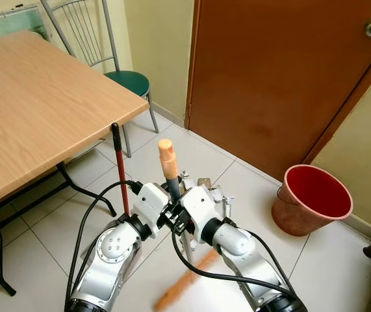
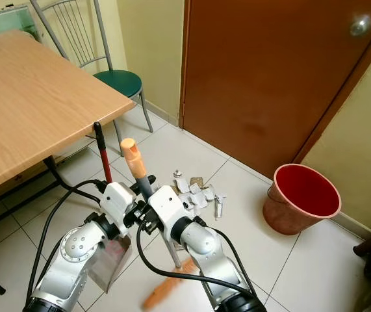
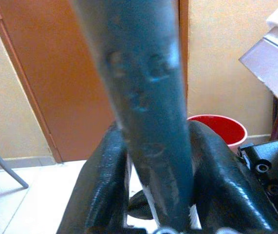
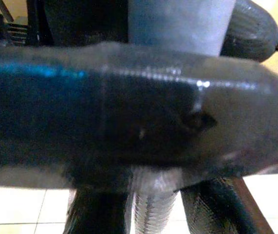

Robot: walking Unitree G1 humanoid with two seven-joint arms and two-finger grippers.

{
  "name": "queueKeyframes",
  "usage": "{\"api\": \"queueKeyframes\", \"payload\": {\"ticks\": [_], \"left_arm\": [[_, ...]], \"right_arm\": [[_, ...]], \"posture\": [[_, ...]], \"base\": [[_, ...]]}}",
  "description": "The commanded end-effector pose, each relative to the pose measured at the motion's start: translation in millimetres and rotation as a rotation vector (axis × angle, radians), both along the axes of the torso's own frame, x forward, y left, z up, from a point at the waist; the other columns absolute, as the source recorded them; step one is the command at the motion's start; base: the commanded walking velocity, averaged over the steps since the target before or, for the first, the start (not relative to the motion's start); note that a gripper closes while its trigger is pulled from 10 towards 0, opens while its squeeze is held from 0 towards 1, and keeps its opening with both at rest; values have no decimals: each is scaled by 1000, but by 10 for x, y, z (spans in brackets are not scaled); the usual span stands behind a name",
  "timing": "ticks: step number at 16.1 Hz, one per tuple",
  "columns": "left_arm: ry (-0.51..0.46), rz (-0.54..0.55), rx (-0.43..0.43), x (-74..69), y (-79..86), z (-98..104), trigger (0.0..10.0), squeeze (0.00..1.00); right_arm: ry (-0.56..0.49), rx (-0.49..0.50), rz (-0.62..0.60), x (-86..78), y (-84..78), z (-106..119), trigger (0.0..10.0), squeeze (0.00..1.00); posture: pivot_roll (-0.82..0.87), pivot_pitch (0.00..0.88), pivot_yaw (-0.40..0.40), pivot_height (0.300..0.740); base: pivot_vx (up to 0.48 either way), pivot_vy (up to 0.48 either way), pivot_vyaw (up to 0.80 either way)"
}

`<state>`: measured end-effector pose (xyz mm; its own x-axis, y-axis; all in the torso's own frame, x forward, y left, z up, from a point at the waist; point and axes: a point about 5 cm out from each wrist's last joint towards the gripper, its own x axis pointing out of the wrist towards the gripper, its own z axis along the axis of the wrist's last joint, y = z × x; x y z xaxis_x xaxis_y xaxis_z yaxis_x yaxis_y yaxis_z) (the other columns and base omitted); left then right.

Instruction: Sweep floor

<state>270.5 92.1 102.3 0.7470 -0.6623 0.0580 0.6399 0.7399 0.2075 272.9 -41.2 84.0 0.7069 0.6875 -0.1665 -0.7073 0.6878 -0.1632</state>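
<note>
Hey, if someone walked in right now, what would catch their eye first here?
Probably the two silver arms meeting in the middle, the left tool and right tool both shut on the broom handle with its orange tip. Just beyond lie paper scraps on the white tiles, and a red bucket stands to the right by the brown door.

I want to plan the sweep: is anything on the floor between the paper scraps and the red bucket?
Nothing visible does: bare tiles lie between the paper scraps and the red bucket.
</note>
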Motion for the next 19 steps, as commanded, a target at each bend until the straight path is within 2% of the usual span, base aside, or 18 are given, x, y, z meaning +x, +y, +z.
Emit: {"api": "queueKeyframes", "payload": {"ticks": [1, 10, 15, 19], "left_arm": [[46, 191, 20, 100, 337, -82, 0, 0], [38, 204, -15, 112, 327, -71, 0, 0], [43, 201, -31, 115, 323, -65, 0, 0], [50, 186, -32, 97, 301, -75, 0, 0]], "right_arm": [[-34, 6, -59, 33, -154, 19, 10000, 0], [-44, 13, -105, 77, -199, 12, 10000, 0], [24, 51, -114, 72, -246, -42, 10000, 0], [88, 18, -104, 37, -298, -144, 10000, 0]], "posture": [[55, 111, -38, 740], [59, 106, -41, 740], [57, 106, -40, 740], [54, 111, -39, 740]], "base": [[0, 0, 0], [0, 0, 0], [0, 0, 0], [0, 0, 0]]}}
